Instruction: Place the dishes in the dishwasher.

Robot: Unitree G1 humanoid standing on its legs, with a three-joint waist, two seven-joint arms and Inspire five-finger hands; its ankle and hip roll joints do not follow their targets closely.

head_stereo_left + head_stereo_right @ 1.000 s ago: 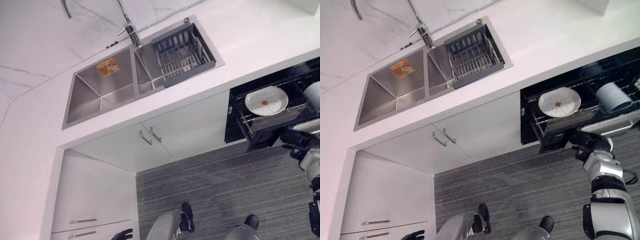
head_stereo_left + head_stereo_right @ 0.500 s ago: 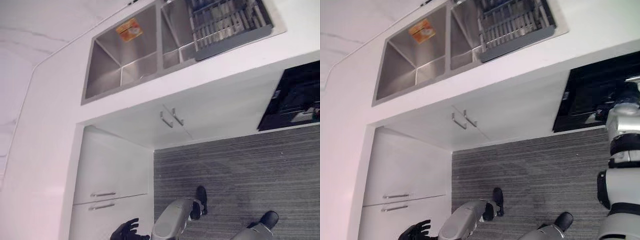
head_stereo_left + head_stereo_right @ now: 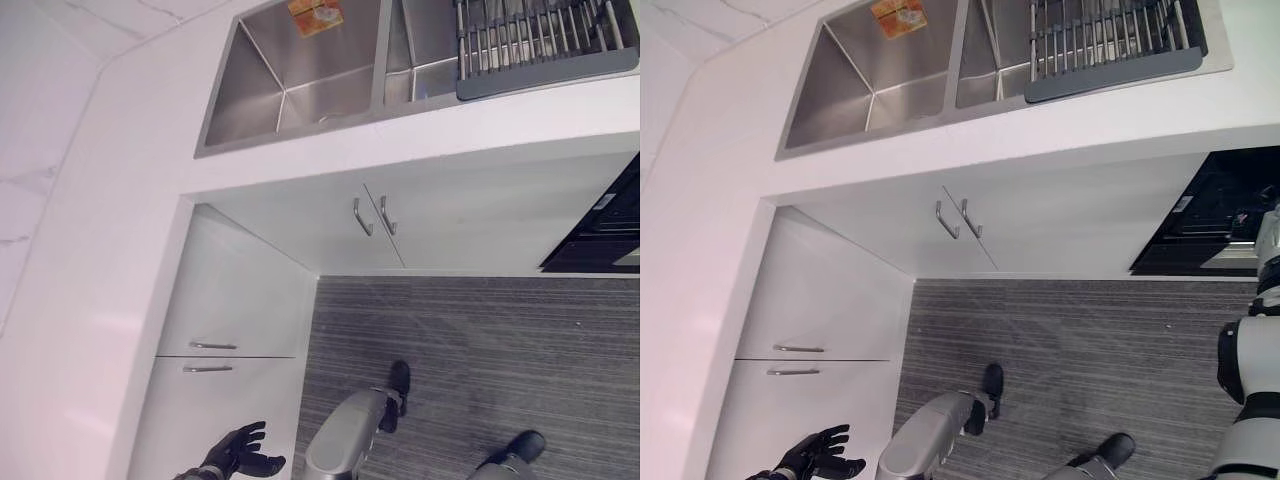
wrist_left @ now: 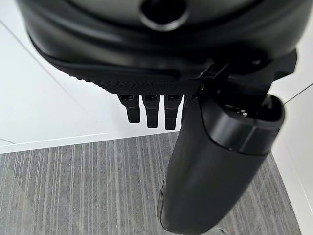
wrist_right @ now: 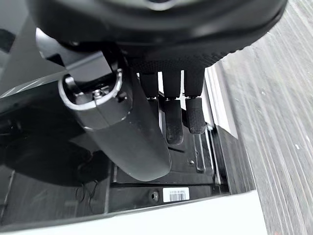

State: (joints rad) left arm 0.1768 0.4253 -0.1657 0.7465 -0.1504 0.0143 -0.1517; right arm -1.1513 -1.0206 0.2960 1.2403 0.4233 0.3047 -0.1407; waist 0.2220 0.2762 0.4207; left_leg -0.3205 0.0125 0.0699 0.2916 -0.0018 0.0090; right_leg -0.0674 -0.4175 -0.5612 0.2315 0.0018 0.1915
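Left robot hand (image 3: pixel 238 456): fingers spread and empty, low beside the white drawers (image 3: pixel 215 358), over the striped floor (image 3: pixel 470 350).
Right robot hand (image 5: pixel 146 112): fingers curled nearly shut, holding nothing, just over the dark dishwasher (image 3: pixel 1220 215) opening.
Dishwasher: under the bench (image 3: pixel 90 300) edge, well apart from the left robot hand.
Rack (image 3: pixel 540 40): in the sink (image 3: pixel 300 70), up on the bench, far above both robot hands.
Dishes: cannot tell where they lie.

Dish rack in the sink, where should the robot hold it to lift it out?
Probably the dish rack by its flat grey front rim, coming down from above: the rim sits exposed at the sink edge, while its wires look thin.
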